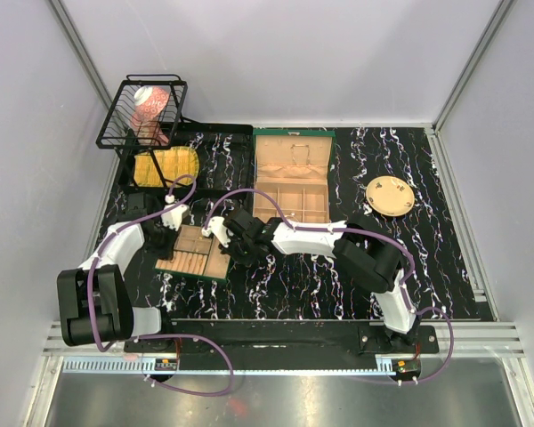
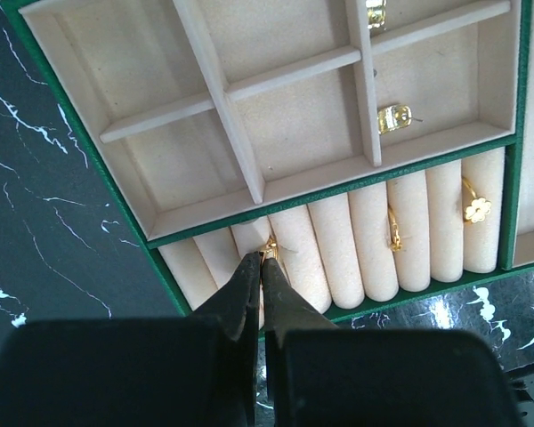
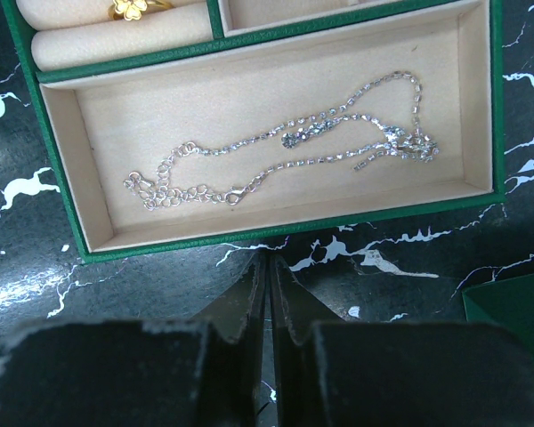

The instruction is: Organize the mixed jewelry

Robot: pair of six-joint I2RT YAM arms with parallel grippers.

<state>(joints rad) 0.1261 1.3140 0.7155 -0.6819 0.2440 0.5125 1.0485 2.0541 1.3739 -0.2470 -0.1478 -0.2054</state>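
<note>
The black, white-veined tabletop (image 1: 294, 285) carried a green tray (image 2: 338, 189) with beige compartments, and an open green box (image 1: 294, 133) stood beyond it. The left jaws were clenched tight, their tips down on the row of padded ring rolls (image 2: 365, 236) along the tray edge nearest that arm. A small gold piece (image 2: 270, 248) sat right at those tips, in the groove between two rolls. Whether it was pinched or only touched could not be told. The groove ran almost straight away from the jaws, in line with the fingers. Any push to seat the piece would therefore probably go down along that line rather than across the rolls. Two more gold pieces, a plain ring (image 2: 394, 229) and a flower ring (image 2: 477, 209), stood in grooves further along the row, well apart from the tips.

The right jaws were drawn together to a thin slit with nothing between them, hovering over bare tabletop just outside the tray's wall. Ahead of them a silver chain (image 3: 285, 147) lay loose in the long end compartment, its length running across the line of the jaws. The left arm (image 1: 116, 245) was clearly the nearer to the gold piece, the right arm (image 1: 303, 238) to the chain.
</note>
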